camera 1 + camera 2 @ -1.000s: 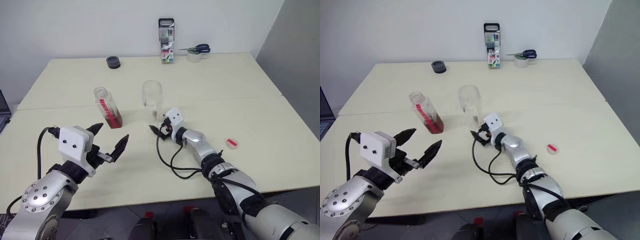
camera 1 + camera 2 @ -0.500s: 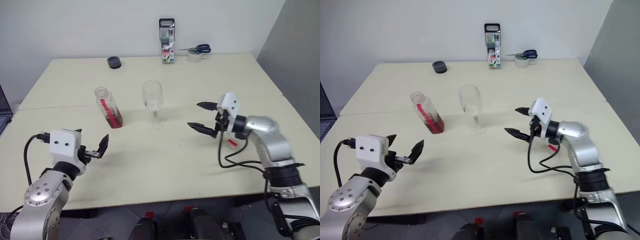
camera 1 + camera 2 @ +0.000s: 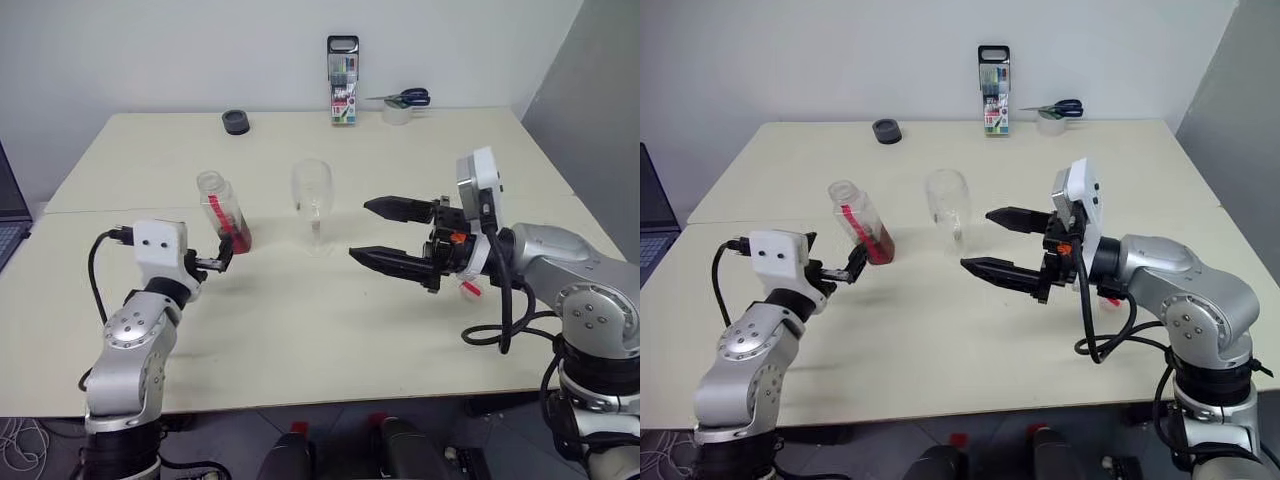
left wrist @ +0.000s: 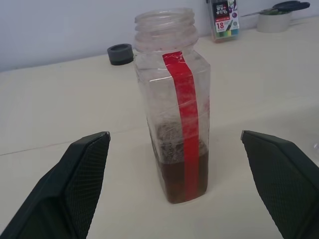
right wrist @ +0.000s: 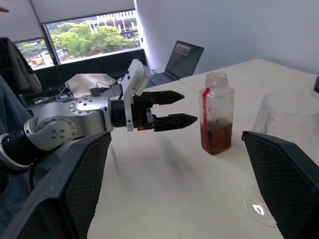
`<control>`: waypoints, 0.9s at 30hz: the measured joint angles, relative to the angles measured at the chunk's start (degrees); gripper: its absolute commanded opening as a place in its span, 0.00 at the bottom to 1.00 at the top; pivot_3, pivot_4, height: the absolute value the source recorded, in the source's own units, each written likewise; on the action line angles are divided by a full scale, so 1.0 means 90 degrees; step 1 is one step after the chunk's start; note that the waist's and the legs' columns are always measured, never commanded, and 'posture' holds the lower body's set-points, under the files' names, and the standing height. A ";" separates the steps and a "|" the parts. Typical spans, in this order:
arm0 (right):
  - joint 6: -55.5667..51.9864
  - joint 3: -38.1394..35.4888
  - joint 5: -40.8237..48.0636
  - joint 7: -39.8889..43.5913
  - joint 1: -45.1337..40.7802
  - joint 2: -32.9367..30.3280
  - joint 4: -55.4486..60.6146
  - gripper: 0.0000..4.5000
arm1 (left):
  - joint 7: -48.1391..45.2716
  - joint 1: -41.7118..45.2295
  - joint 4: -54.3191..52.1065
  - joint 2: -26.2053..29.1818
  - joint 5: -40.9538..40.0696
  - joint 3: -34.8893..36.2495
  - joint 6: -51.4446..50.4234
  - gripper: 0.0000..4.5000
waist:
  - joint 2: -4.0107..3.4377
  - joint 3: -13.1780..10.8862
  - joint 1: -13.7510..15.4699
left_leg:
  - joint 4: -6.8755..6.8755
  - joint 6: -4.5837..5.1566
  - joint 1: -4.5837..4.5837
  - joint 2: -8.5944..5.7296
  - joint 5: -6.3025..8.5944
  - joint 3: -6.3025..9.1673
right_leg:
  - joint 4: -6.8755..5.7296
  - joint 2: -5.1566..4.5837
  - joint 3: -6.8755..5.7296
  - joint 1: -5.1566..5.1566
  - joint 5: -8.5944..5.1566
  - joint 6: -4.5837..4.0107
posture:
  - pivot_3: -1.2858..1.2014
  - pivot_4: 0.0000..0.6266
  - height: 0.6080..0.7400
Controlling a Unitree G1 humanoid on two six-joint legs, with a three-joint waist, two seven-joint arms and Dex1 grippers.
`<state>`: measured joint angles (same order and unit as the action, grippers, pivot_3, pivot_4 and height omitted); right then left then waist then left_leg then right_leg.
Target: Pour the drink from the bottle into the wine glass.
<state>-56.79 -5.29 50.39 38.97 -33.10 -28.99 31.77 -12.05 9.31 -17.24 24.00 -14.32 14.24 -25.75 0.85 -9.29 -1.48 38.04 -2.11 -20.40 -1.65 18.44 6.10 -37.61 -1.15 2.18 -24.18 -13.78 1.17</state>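
While the bottle [image 3: 225, 212] stands uncapped on the cream desk [image 3: 300, 330] in the left eye view, a little amber drink [image 3: 238, 240] sits at its bottom, and the left tool [image 3: 218, 263] waits just beside it, fingers apart, holding nothing. The wine glass [image 3: 313, 203] stands upright near the bottle, on its right. The right tool [image 3: 385, 235] hangs above the desk beside the glass, pointing left, wide open and empty. A red cap [image 3: 465, 288] lies under that arm. At the desk's far edge are a marker pack [image 3: 343, 67], scissors [image 3: 405, 97] on a tape roll [image 3: 397, 114], and a dark ring [image 3: 236, 122].

Left wrist view: the bottle [image 4: 175, 107] stands between the spread fingers [image 4: 75, 186], untouched.

Right wrist view: the left tool [image 5: 169, 109] is near the bottle [image 5: 217, 114].
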 measured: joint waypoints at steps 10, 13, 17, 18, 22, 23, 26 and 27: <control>-0.0045 -0.0102 0.0354 -0.0472 0.0079 -0.0326 0.0181 0.99 | -0.0137 0.0553 0.0990 0.0000 0.0196 -0.0064 0.0490 1.00 | 0.0001 0.0000 0.0003 | 0.0004 0.0000 -0.0005 -0.0003 0.0000 0.0002 | 0.0000 -0.0001 -0.0003 -0.0003 0.0000 0.0001 | 0.52 0.24 1.00; -0.0045 -0.0099 0.0418 -0.0534 0.0052 -0.0387 0.0140 0.99 | -0.0176 0.0744 0.1307 -0.0013 0.0252 -0.0150 0.0693 1.00 | 0.0001 0.0000 0.0003 | 0.0004 0.0000 -0.0006 -0.0002 -0.0001 0.0003 | -0.0001 -0.0001 -0.0005 -0.0003 0.0000 0.0001 | 0.52 0.24 1.00; -0.0042 -0.0093 0.0426 -0.0613 0.0011 -0.0418 0.0088 0.99 | -0.0252 0.1059 0.1907 -0.0030 0.0388 -0.0247 0.1058 1.00 | 0.0002 0.0000 0.0002 | 0.0004 0.0000 -0.0007 -0.0003 -0.0001 0.0002 | 0.0000 -0.0001 -0.0005 -0.0004 0.0000 0.0001 | 0.52 0.24 1.00; -0.0043 -0.0093 0.0448 -0.0639 -0.0006 -0.0421 0.0080 0.99 | -0.0264 0.1146 0.2090 -0.0051 0.0426 -0.0277 0.1177 1.00 | 0.0001 0.0000 0.0004 | 0.0004 -0.0001 -0.0008 -0.0003 -0.0001 0.0003 | 0.0000 -0.0001 -0.0005 -0.0004 0.0000 0.0001 | 0.52 0.24 1.00; -0.0070 -0.0098 0.0605 -0.0810 -0.0185 -0.0454 0.0080 0.99 | -0.0321 0.1516 0.2910 -0.0104 0.0504 -0.0306 0.1643 1.00 | 0.0002 0.0000 0.0001 | 0.0005 -0.0001 -0.0011 -0.0002 -0.0001 0.0004 | -0.0001 -0.0001 -0.0006 -0.0008 0.0001 0.0001 | 0.52 0.24 1.00; -0.0108 -0.0102 0.0662 -0.0877 -0.0207 -0.0464 0.0098 0.99 | -0.0360 0.1596 0.3107 -0.0125 0.0516 -0.0307 0.1777 1.00 | 0.0002 0.0000 0.0004 | 0.0005 -0.0001 -0.0013 -0.0002 -0.0001 0.0006 | 0.0000 -0.0001 -0.0007 -0.0008 0.0001 0.0001 | 0.52 0.24 1.00; -0.0233 -0.0099 0.0890 -0.1124 -0.0234 -0.0471 0.0172 0.99 | -0.0432 0.1883 0.3792 -0.0174 0.0583 -0.0313 0.2210 1.00 | 0.0002 0.0000 0.0009 | 0.0010 -0.0001 -0.0023 -0.0004 -0.0002 0.0007 | -0.0001 -0.0003 -0.0008 -0.0015 0.0001 0.0002 | 0.52 0.24 1.00; -0.0288 -0.0099 0.0993 -0.1231 -0.0291 -0.0470 0.0195 0.99 | -0.0445 0.2004 0.4030 -0.0185 0.0606 -0.0314 0.2347 1.00 | 0.0003 0.0000 0.0008 | 0.0012 -0.0001 -0.0028 -0.0004 -0.0002 0.0007 | -0.0003 -0.0004 -0.0007 -0.0019 0.0001 0.0002 | 0.52 0.24 1.00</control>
<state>-59.39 -6.18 59.32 27.89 -35.72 -33.22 33.52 -16.06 27.35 19.03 22.33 -8.86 11.42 -4.63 0.88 -9.29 -1.41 38.14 -2.12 -20.65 -1.69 18.43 6.16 -37.64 -1.19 2.11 -24.36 -13.77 1.19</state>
